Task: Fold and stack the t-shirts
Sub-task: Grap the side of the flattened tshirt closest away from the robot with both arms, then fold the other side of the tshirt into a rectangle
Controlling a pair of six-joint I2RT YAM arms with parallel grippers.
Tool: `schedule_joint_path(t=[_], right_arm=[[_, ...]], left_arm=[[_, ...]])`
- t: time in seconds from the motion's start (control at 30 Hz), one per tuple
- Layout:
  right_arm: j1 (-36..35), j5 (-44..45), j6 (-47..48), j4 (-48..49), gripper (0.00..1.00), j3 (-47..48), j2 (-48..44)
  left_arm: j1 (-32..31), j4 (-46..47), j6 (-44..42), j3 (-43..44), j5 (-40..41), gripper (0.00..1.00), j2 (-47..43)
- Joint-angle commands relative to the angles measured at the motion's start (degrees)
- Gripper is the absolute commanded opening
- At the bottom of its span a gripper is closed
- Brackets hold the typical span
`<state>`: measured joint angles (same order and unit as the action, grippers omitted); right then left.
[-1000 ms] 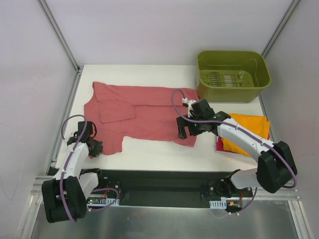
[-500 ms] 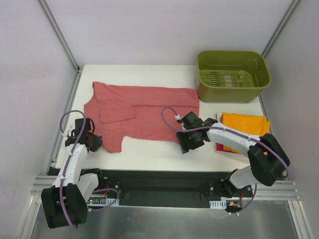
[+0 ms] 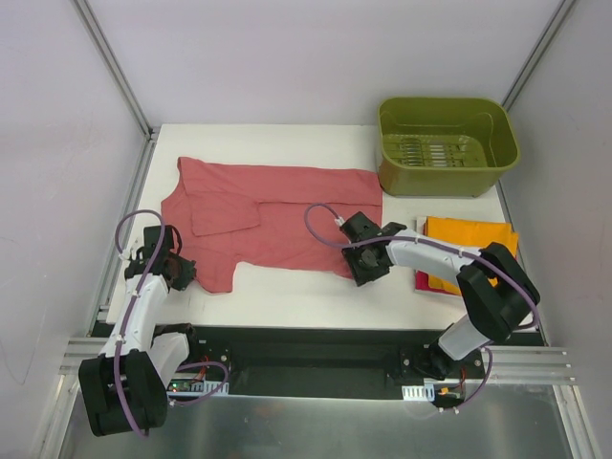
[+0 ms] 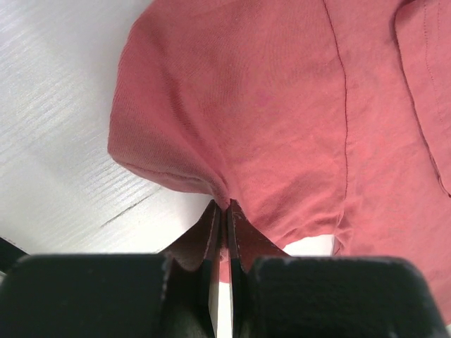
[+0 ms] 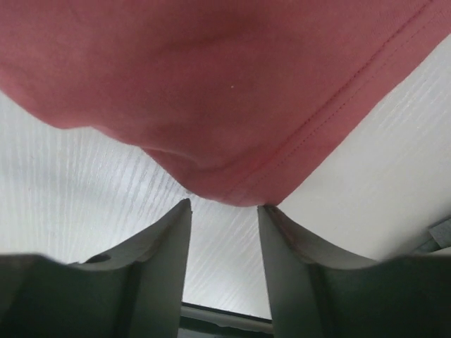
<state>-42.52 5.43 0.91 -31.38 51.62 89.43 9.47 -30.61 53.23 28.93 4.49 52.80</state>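
Count: 3 t-shirts, 1 green tub [image 3: 442, 180], 2 arms. Salmon t-shirt [image 3: 277, 215] lies spread on the desk [image 3: 287, 289], centre-left, w/ one sleeve folded in. Orange t-shirt [image 3: 475, 245] is folded at the right, on top of the magenta t-shirt [image 3: 422, 280], both just in front of the tub.

Left end effector [image 4: 222, 211] is closed tight, pinching the salmon shirt's near-left edge. Right end effector [image 5: 224, 204] stands part-open, fingers either side of the shirt's near-right corner, w/ the cloth at the mouth of the gap and not clamped.

Vs. 1 s ago: the right arm has come nearer and lower, from over the shirt's right part to that corner, and its jaws have narrowed a lot. Left arm is approx. where it was, the shirt's near-left edge has been lifted a little, and the stack and tub are unmoved.

Hard to see: magenta shows only as a sliver at the orange's edges. In the top view the right arm covers the corner. Can't tell if the right fingers touch cloth.
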Motion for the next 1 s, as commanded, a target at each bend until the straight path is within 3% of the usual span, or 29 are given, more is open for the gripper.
schedule_joint_path(t=[0.0,0.03,0.17,0.27,0.43,0.6,0.97], right_arm=[[-0.2,2.3,-0.4,0.8,0.43,1.7,1.7],[-0.1,2.3,-0.5,1.0,0.42,1.6,2.1],[-0.1,2.3,-0.7,-0.4,0.12,0.7,2.9],[-0.3,1.5,-3.3,-2.4,0.01,-1.7,0.5],[-0.5,-0.4,-5.3,-3.9,0.01,-5.8,-4.3],[-1.0,-0.9,-5.3,-4.2,0.01,-5.9,-5.9],[0.8,-0.1,-4.3,-10.1,0.01,5.6,-4.8]], left_arm=[[0.3,-0.1,-1.0,2.2,0.1,0.00,0.0],[0.2,0.0,-1.0,2.2,0.2,0.00,-0.1],[0.3,-0.5,-0.6,1.7,1.2,0.00,-1.3],[0.3,-1.9,-0.1,0.6,1.7,0.00,-3.1],[0.4,-7.5,0.2,-0.4,4.4,0.00,-6.8],[0.3,-8.0,-0.3,-0.4,0.7,0.00,-9.6],[-1.2,-3.3,-1.8,9.5,-5.5,0.00,-2.8]])
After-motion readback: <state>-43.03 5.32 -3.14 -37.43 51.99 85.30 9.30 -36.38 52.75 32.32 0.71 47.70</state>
